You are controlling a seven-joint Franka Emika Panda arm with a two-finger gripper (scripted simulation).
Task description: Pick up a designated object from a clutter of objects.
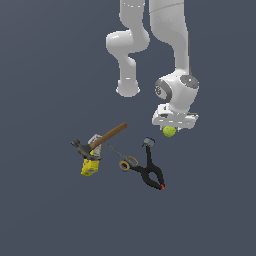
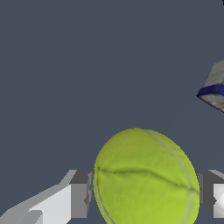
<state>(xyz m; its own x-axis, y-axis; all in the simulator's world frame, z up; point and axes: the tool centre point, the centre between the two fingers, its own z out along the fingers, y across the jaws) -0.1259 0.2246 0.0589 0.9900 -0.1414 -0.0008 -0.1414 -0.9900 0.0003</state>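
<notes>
The designated object, a small yellow-green ball (image 1: pixel 169 131) with a faint seam, sits directly under the white hand in the exterior view. In the wrist view the ball (image 2: pixel 144 177) fills the space between the two grey fingers (image 2: pixel 81 194), which press against its two sides. My gripper (image 1: pixel 170 129) is shut on it. The clutter of objects lies toward the exterior view's left of the ball. The frames do not show whether the ball rests on the floor or hangs just above it.
A wooden-handled hammer (image 1: pixel 102 140) lies across a small yellow box (image 1: pixel 90 167). Tan-handled scissors (image 1: pixel 127 162) and a black spring clamp (image 1: pixel 150 172) with a red tip lie closer to the ball. A small grey-and-blue item (image 2: pixel 214 89) is nearby. The arm's base (image 1: pixel 128 89) stands behind.
</notes>
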